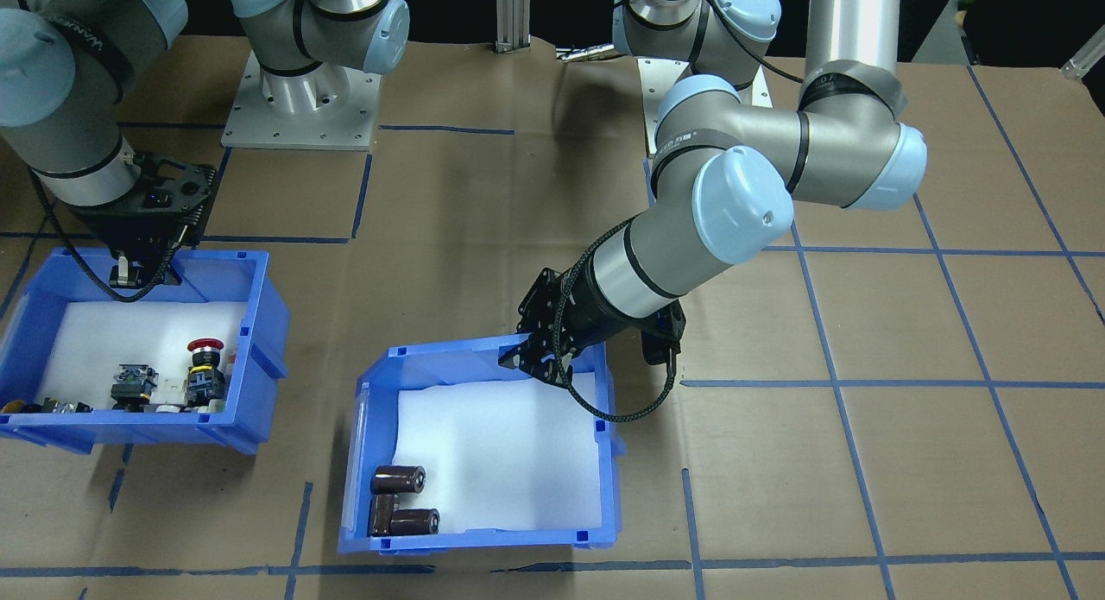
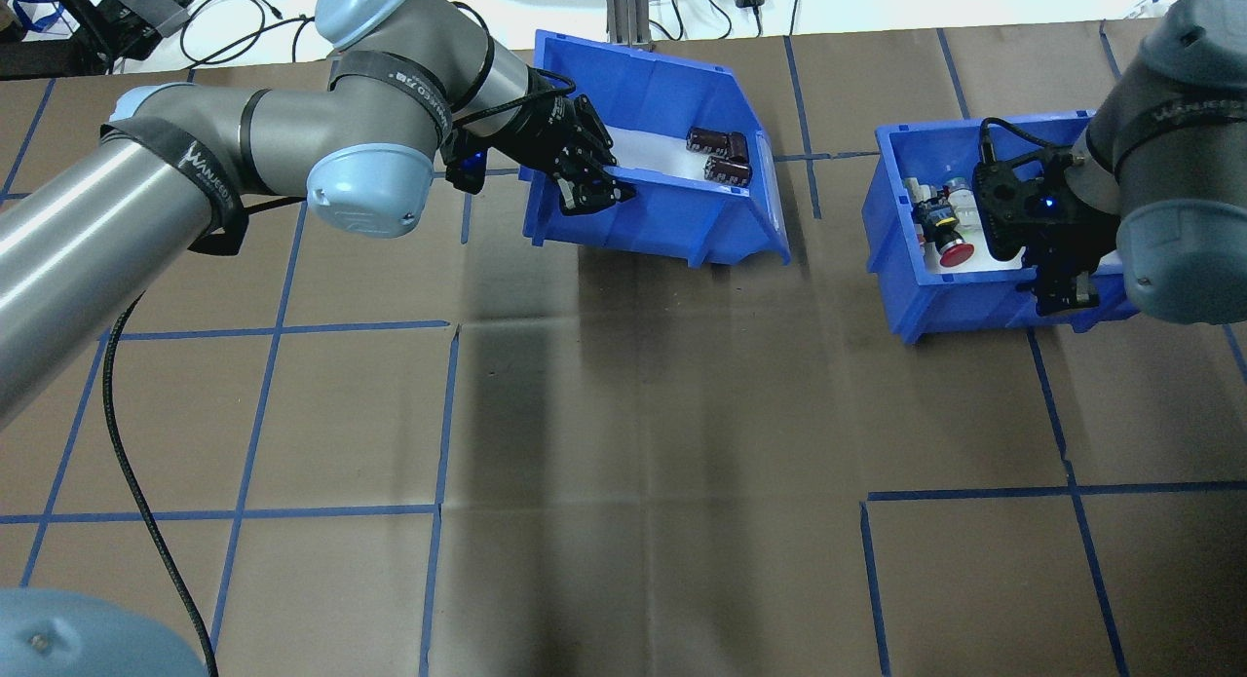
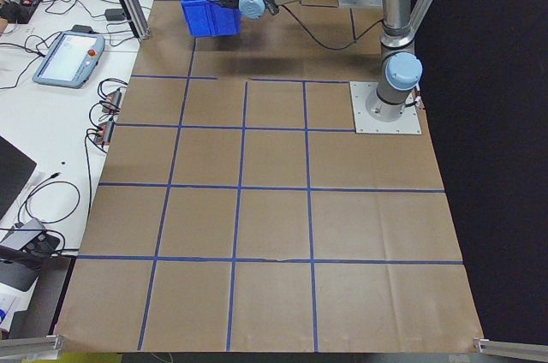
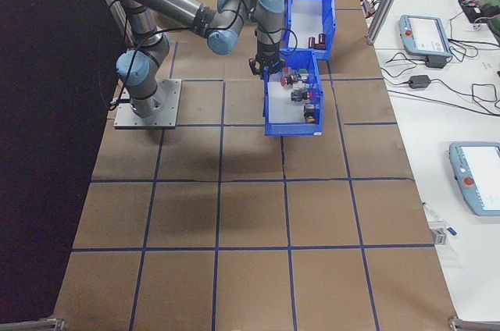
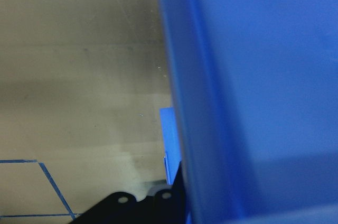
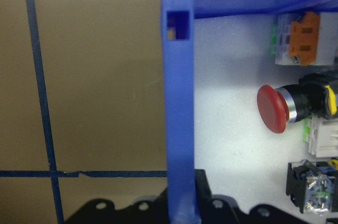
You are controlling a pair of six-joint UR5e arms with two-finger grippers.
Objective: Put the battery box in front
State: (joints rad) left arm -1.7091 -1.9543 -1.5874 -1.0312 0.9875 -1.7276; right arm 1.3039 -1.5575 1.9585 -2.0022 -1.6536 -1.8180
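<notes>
Two arms are reaching over the table [image 2: 623, 414], which is lying under brown board marked off with blue tape lines [image 2: 283, 326]. The left arm [image 2: 244, 141] is stretching across to the battery box [image 2: 672, 224], and the right arm [image 2: 1169, 170] is bending down to the switch bin [image 2: 935, 302].

The battery box is sitting at the far side of the table from the robot, near the middle of its width, turned a little askew to the tape grid. In the overhead view its near side looks raised, but whether it is off the board I cannot tell. Its white foam liner [image 1: 492, 462] is showing, and the dark cells [image 1: 399, 496] are lying together in the corner farthest from the left gripper [image 2: 589, 185]. That gripper's jaws are straddling the box's near wall at the corner and clamping it; the left wrist view is about half filled by that blue wall [image 5: 253, 97].

The switch bin is standing a short gap away from the battery box, on the robot's right. It is holding a red push-button [image 6: 274, 108] and other small switches [image 1: 134, 384] on white foam. The right gripper [image 2: 1067, 292] is gripping the bin's near wall, one jaw inside and one outside, as the right wrist view shows.
</notes>
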